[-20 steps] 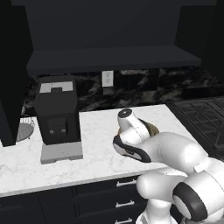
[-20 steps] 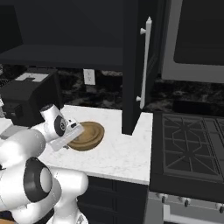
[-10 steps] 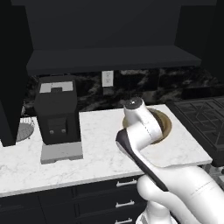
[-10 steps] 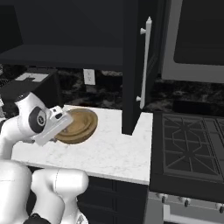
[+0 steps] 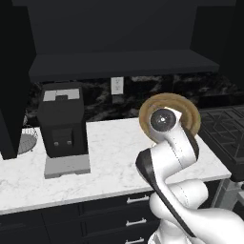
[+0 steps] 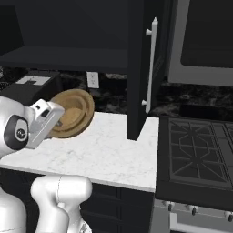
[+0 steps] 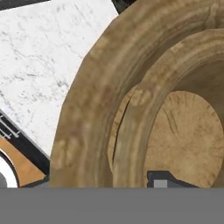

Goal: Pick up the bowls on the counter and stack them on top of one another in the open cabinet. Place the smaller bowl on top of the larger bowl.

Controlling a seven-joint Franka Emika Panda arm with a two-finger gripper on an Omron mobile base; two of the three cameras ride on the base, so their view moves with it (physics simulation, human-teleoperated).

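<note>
Wooden larger bowl (image 6: 73,113) on edge, gripper in front of its rim

The larger bowl (image 6: 72,113) is held tilted above the counter (image 6: 107,157), right of the coffee machine (image 5: 62,126), below the open cabinet (image 5: 119,64).

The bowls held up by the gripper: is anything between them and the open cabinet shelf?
Nothing visible. The nested bowls hang above the counter, below the open cabinet shelf; the coffee machine stands well to their left.
</note>
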